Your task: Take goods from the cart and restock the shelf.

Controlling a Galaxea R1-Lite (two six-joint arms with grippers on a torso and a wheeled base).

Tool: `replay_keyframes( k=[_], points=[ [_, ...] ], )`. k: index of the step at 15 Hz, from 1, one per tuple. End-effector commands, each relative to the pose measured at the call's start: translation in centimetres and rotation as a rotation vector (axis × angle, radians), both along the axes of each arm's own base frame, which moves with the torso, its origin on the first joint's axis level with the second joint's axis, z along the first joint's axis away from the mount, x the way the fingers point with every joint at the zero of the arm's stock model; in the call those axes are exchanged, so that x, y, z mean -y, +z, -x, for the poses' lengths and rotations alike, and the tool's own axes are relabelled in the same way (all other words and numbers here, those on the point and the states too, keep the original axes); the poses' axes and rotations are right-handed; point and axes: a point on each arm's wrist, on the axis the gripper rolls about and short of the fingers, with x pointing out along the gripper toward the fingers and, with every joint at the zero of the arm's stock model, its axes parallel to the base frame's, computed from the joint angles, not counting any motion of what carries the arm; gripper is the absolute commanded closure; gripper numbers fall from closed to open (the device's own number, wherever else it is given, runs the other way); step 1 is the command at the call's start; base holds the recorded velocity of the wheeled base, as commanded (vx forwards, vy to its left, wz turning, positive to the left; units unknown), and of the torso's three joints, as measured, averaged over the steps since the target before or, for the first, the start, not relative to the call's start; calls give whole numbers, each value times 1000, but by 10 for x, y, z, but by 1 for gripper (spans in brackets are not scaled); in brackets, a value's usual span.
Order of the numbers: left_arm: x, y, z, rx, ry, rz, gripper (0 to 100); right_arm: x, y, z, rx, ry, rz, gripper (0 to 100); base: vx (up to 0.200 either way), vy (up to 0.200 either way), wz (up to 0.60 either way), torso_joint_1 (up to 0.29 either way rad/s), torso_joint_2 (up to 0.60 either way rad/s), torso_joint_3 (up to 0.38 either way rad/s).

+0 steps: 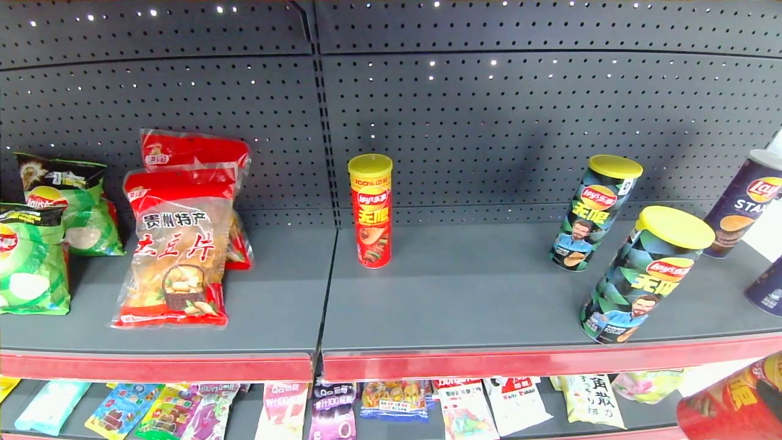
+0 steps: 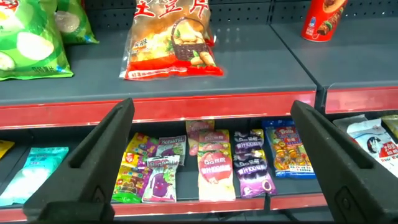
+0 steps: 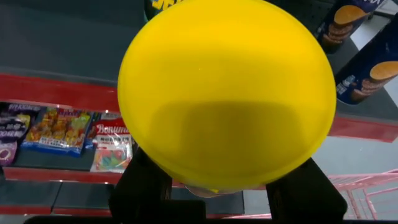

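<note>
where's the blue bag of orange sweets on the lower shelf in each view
Head view: blue bag under the red shelf edge, right of the purple packet.
Left wrist view: blue bag under that edge, beside the purple packet.
Right wrist view: blue bag under that edge, seen past the held can.
Shared landmark: the red shelf edge.

grey shelf (image 1: pixel 464 293), red front strip (image 1: pixel 489 362), dark dotted back panel (image 1: pixel 489 110). on the left, green bags (image 1: pixel 30 263) and red-and-clear bags (image 1: pixel 177 244). the middle can (image 1: pixel 371 211) is red with a yellow lid. to the right, teal leaf-patterned cans (image 1: pixel 595 214) (image 1: pixel 647 275) with yellow lids, then a navy can (image 1: pixel 739 205). the gripped can (image 3: pixel 224 93) shows a plain yellow lid in the black right gripper (image 3: pixel 221 194).
</note>
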Motion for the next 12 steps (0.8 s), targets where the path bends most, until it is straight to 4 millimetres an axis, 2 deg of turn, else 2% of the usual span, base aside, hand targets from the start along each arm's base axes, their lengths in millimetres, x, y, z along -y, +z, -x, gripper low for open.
replay_keyframes(
  k=[1,4,10,12],
  points=[
    [0,0,0,-1,0,0,0,1,1,10,39,0,-3,100,0,0,0,0,0,0],
    [0,0,0,-1,0,0,0,3,2,22,37,8,-2,100,0,0,0,0,0,0],
    [0,0,0,-1,0,0,0,3,2,22,37,10,-2,100,0,0,0,0,0,0],
    [0,0,0,-1,0,0,0,3,2,22,36,10,-2,100,0,0,-600,0,2,5]
  ],
)
